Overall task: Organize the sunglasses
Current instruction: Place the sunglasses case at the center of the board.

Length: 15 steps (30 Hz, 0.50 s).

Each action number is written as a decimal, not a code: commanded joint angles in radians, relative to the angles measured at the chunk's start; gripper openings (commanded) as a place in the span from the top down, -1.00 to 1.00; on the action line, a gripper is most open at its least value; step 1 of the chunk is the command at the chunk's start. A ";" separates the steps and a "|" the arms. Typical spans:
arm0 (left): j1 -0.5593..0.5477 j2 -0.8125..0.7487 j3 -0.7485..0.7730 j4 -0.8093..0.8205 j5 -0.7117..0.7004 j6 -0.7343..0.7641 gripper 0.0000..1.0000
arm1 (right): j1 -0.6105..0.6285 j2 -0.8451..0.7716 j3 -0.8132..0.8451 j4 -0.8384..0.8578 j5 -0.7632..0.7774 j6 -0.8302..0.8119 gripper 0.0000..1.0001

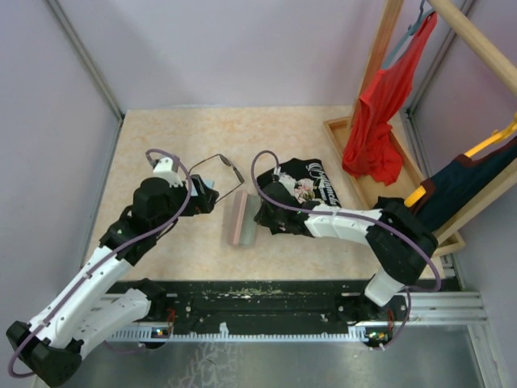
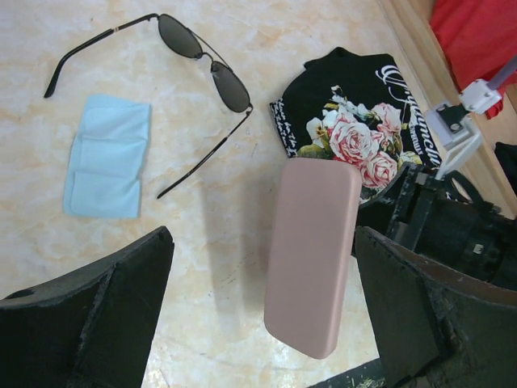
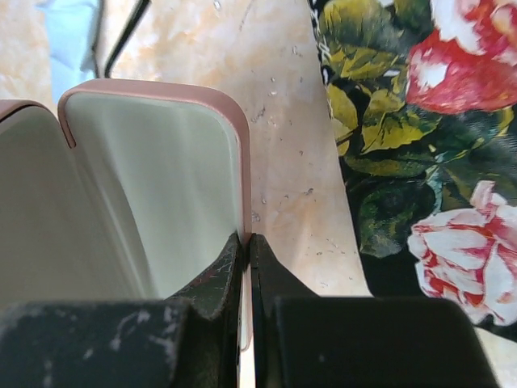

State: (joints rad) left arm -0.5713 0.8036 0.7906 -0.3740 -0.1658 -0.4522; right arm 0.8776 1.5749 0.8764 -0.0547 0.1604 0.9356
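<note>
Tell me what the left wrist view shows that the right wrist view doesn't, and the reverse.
Only the left wrist: the whole sunglasses, arms unfolded, lying on the table beside the whole light-blue cloth, and the outside of the pink case.
Only the right wrist: the case's pale lining, opened up, and the right hand shut on its rim.
Both: the case, the floral black garment and the table. The right wrist catches just a corner of the cloth and a sliver of one sunglasses arm.
</note>
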 commanded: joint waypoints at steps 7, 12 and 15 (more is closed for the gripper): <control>0.004 -0.033 -0.029 -0.054 -0.006 -0.015 -0.97 | 0.020 0.157 0.099 0.054 -0.017 0.113 1.00; 0.004 -0.018 -0.026 -0.054 0.004 0.004 -0.97 | 0.021 0.171 0.087 0.062 -0.009 0.142 0.93; 0.004 -0.017 -0.032 -0.051 0.009 0.010 -0.98 | 0.021 0.167 0.081 0.068 -0.007 0.149 0.69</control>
State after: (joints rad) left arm -0.5713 0.7868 0.7704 -0.4229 -0.1711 -0.4637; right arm 0.8898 1.7481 0.9241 -0.0471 0.1448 1.0542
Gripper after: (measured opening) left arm 0.987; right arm 0.099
